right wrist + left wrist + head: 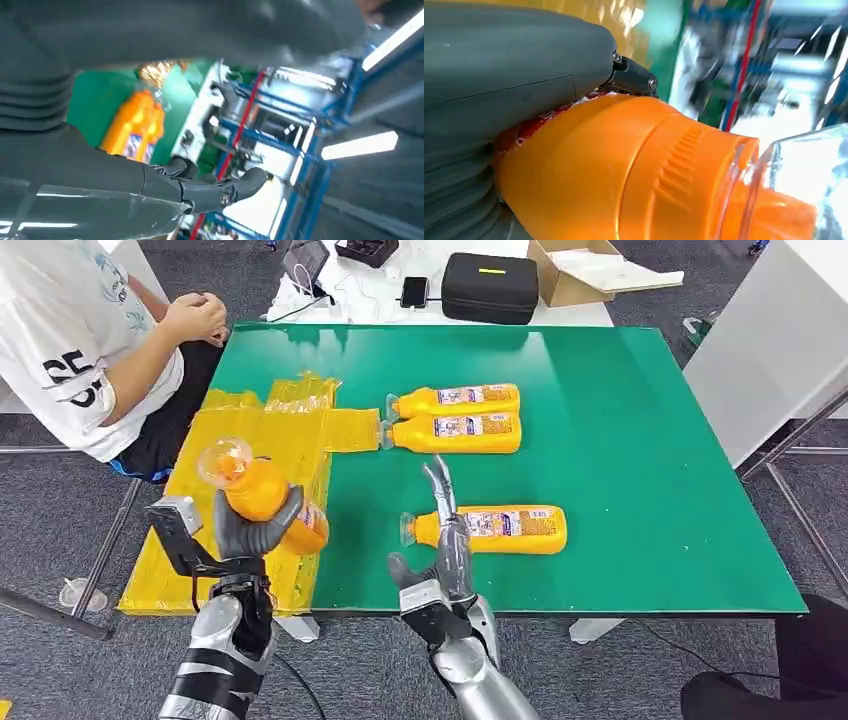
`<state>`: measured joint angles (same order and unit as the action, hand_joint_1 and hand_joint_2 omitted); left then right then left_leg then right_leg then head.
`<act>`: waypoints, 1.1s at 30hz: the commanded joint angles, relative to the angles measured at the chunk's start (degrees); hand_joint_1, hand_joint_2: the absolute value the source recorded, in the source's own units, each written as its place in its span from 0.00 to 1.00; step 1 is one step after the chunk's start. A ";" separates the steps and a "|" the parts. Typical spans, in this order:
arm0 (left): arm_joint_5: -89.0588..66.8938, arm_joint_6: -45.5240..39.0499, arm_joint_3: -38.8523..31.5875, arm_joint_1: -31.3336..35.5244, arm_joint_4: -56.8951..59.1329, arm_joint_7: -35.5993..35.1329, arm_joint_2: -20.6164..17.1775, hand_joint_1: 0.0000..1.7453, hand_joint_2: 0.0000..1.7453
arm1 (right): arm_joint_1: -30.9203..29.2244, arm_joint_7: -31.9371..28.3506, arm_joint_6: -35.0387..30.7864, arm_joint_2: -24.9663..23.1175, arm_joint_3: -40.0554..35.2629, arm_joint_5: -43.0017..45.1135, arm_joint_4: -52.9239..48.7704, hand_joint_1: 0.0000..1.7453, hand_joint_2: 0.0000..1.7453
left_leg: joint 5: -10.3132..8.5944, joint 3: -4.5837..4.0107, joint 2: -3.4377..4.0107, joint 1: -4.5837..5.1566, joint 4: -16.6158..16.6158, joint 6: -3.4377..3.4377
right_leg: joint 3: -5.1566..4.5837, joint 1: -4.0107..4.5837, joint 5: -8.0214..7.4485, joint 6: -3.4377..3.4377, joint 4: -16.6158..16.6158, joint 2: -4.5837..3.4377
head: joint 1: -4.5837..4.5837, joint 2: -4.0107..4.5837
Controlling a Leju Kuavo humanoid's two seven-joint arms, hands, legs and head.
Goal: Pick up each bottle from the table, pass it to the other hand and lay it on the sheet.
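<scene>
Green table, person alongside

The bottle lying inside the left hand's curled fingers is showing smooth, glossy orange plastic, with a ribbed collar and a clear, glassy cap. The fingers themselves are looking like matt grey plastic or rubber. Beneath those fingers, the yellow sheet is looking crinkled and shiny, like foil or film. Beyond the right hand's straightened fingertips, the green table is appearing slightly glossy and even. Both forearms are gleaming as brushed silver metal.
</scene>
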<state>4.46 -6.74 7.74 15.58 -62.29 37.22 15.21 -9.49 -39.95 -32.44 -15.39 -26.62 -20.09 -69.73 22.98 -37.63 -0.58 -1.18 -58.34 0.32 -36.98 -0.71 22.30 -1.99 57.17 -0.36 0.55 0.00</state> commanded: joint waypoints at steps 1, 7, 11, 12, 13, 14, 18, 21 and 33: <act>-11.99 -9.84 -1.19 5.32 0.63 2.72 -3.37 1.00 1.00 | 0.50 -0.05 -0.01 2.78 -0.25 0.70 -5.01 0.00 0.00 | 0.10 0.33 -0.01 0.00 0.01 -0.07 | 0.36 0.04 0.12 0.08 -0.02 0.09 | 0.00 0.00; -39.85 -24.88 3.95 15.10 15.72 0.94 -7.99 1.00 1.00 | -2.42 -0.05 0.81 3.10 -3.27 3.06 -3.41 0.00 0.00 | 0.03 0.28 -0.04 0.00 0.02 -0.05 | 0.31 0.03 0.07 0.09 0.00 0.12 | 0.00 0.00; -39.68 -24.99 3.58 15.61 16.78 1.65 -7.92 1.00 1.00 | -2.50 -0.05 0.78 3.02 -3.29 3.04 -3.29 0.00 0.00 | 0.11 0.59 0.04 0.00 0.06 -0.09 | 0.60 0.06 0.13 0.13 -0.04 0.08 | 0.00 0.00; -39.71 -25.16 3.56 15.44 16.83 1.82 -7.79 1.00 1.00 | -2.43 -0.05 0.78 3.08 -3.31 3.06 -3.38 0.00 0.00 | 0.02 0.33 0.04 0.02 0.06 -0.04 | 0.35 0.02 0.05 0.07 -0.05 0.02 | 0.00 0.00; -39.71 -25.16 3.56 15.44 16.83 1.82 -7.79 1.00 1.00 | -2.43 -0.05 0.78 3.08 -3.31 3.06 -3.38 0.00 0.00 | 0.08 0.50 0.09 0.03 0.08 -0.07 | 0.51 0.02 0.09 0.09 -0.07 -0.01 | 0.00 0.00; -39.71 -25.16 3.56 15.44 16.83 1.82 -7.79 1.00 1.00 | -2.43 -0.05 0.78 3.08 -3.31 3.06 -3.38 0.00 0.00 | 0.04 0.31 0.12 0.00 0.04 -0.04 | 0.30 0.03 0.03 0.05 -0.05 -0.06 | 0.00 0.00; -60.77 -26.92 12.13 22.79 32.70 -6.57 -12.04 1.00 1.00 | -3.67 -0.05 2.81 3.76 -5.26 4.57 -4.14 0.00 0.00 | 0.02 0.31 -0.02 0.02 0.04 -0.03 | 0.31 0.01 0.07 0.06 -0.01 0.09 | 0.00 0.00; -71.63 -26.37 17.99 26.24 40.69 -9.65 -14.12 1.00 1.00 | -4.10 -0.05 4.22 3.97 -5.66 4.93 -4.04 0.00 0.00 | 0.05 0.49 -0.04 0.01 0.03 -0.04 | 0.51 0.04 0.11 0.10 -0.01 0.12 | 0.00 0.00; -69.19 -16.79 15.77 25.91 43.58 -6.65 -14.18 1.00 1.00 | -4.42 -0.05 5.59 3.54 -6.01 5.29 -2.67 0.00 0.00 | 0.03 0.25 0.07 -0.01 0.01 -0.02 | 0.23 0.04 0.05 0.05 0.00 0.02 | 0.00 0.00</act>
<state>-64.19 -25.46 19.89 37.24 -26.58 30.71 2.80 -11.51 -40.04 -27.17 -13.70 -31.19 -15.17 -74.47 22.93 -37.60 -0.55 -1.19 -58.34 0.36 -36.97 -0.68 22.28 -1.98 57.19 -0.37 0.55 0.00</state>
